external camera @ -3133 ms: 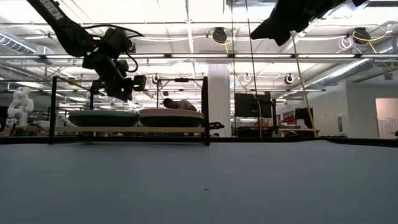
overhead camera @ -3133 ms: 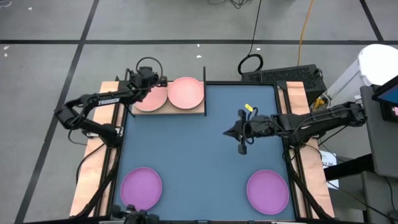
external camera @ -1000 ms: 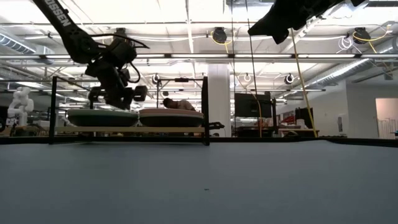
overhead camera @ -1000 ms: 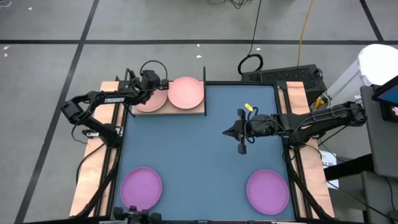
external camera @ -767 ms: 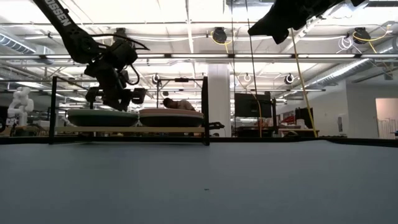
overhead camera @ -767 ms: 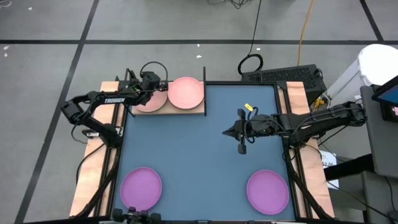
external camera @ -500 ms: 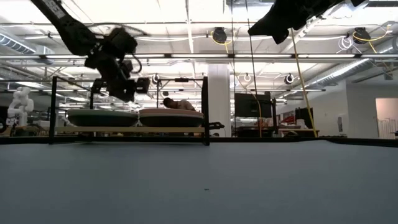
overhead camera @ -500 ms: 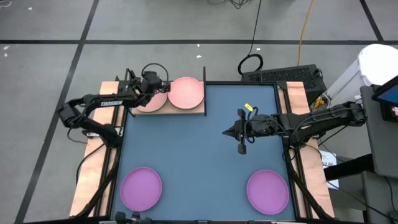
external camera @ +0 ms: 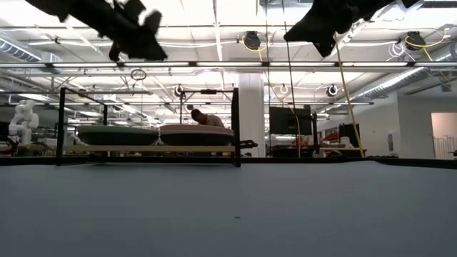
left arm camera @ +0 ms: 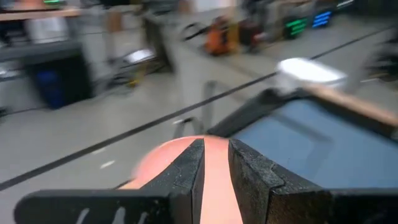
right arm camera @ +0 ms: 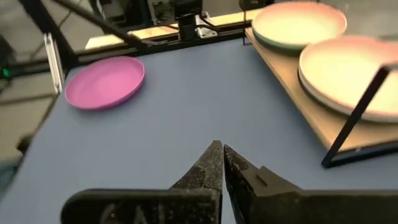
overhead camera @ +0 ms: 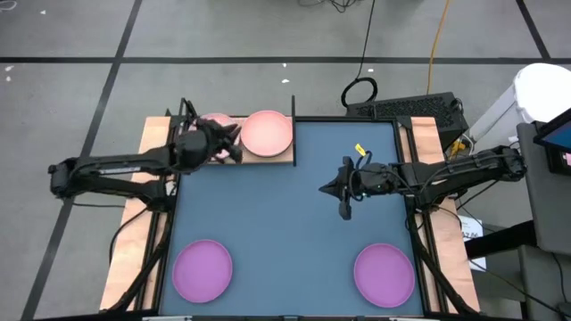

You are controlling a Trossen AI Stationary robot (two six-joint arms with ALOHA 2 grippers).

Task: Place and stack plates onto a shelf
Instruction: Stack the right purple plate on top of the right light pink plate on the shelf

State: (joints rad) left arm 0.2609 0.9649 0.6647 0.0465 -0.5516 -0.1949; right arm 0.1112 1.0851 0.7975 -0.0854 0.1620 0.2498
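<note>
Sitting nearest, two purple plates (overhead camera: 202,270) on the mat's (overhead camera: 285,214) near corners, right gripper (overhead camera: 344,210) pinched empty mid-mat, left gripper (overhead camera: 234,153) slightly parted, empty, over the shelf (overhead camera: 268,160) edge, pink-topped stacks (overhead camera: 267,132) there.

Robotics lab in an open industrial hall. The low view shows a high ceiling with long white strip lights (external camera: 214,21), exposed pipes and hanging cables, a white square column (external camera: 251,114), dark monitors on desks (external camera: 289,120), and a white humanoid-looking figure (external camera: 21,118) at far left. A person (external camera: 202,116) sits back there. The high view shows grey concrete floor marked with dark tape lines (overhead camera: 268,60), a coiled black cable (overhead camera: 359,91), a yellow cord (overhead camera: 437,36), and a black keyboard (overhead camera: 415,107) beside the wood-edged table with blue-grey mat (overhead camera: 285,223).
</note>
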